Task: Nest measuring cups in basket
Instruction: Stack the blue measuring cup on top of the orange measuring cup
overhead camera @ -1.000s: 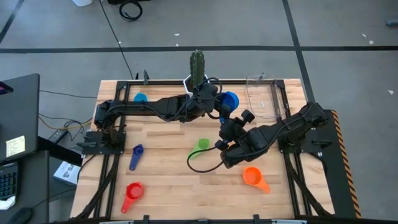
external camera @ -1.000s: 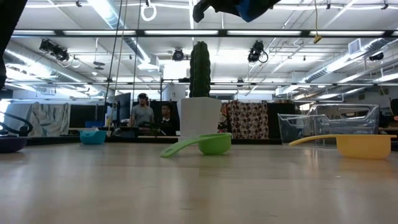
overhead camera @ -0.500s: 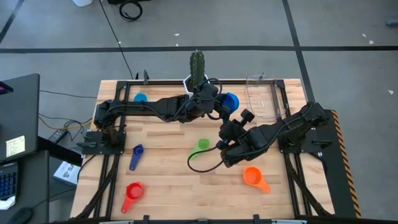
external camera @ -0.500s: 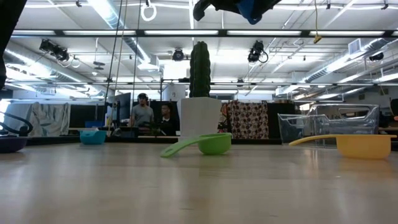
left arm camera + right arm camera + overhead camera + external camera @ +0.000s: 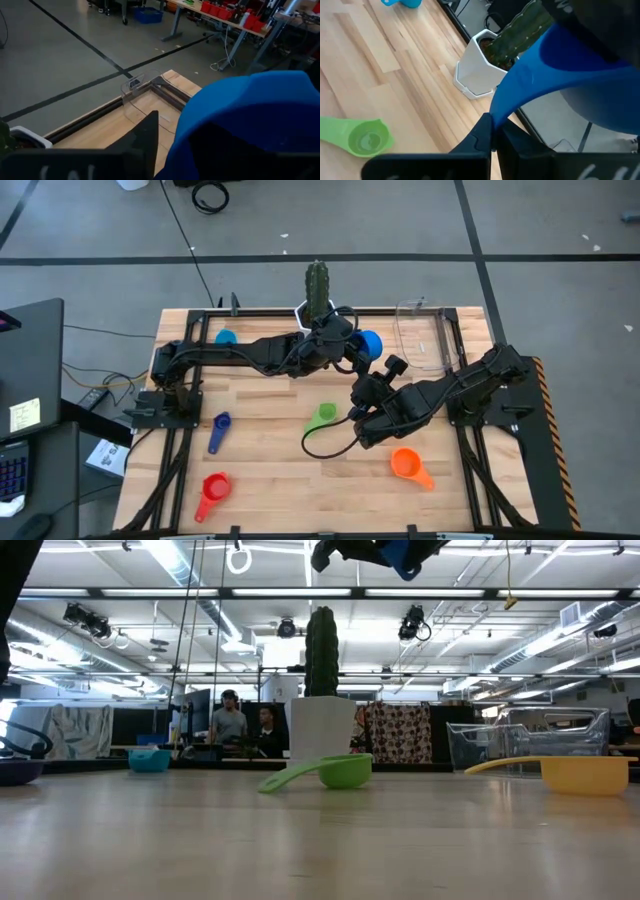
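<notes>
Since the earlier frames the round blue plastic measuring cup (image 5: 369, 342) has shifted only a little, and the right gripper (image 5: 383, 370) has closed on it. In the right wrist view that gripper's dark fingers (image 5: 481, 134) are pressed together on the blue cup's flat handle. The left gripper (image 5: 350, 345) is at the same cup, held in the air near the bench's far edge; its fingers are opening, and the cup fills the left wrist view right in front of them.

The clear rectangular plastic basket (image 5: 423, 335) stands near the bench's far right corner, just beside the raised cup. The white faceted pot with the green cactus (image 5: 316, 288) sits at the middle of the far edge.

On the wooden bench (image 5: 270, 470), the green scoop (image 5: 323, 415) lies near the centre, the orange scoop (image 5: 408, 465) toward the near right, the red scoop (image 5: 211, 490) by the near left corner, the dark blue scoop (image 5: 218, 430) toward the left edge, and the light blue scoop (image 5: 225, 337) near the far left corner. The yellow scoop (image 5: 575, 773) shows only in the low view, in front of the basket.
</notes>
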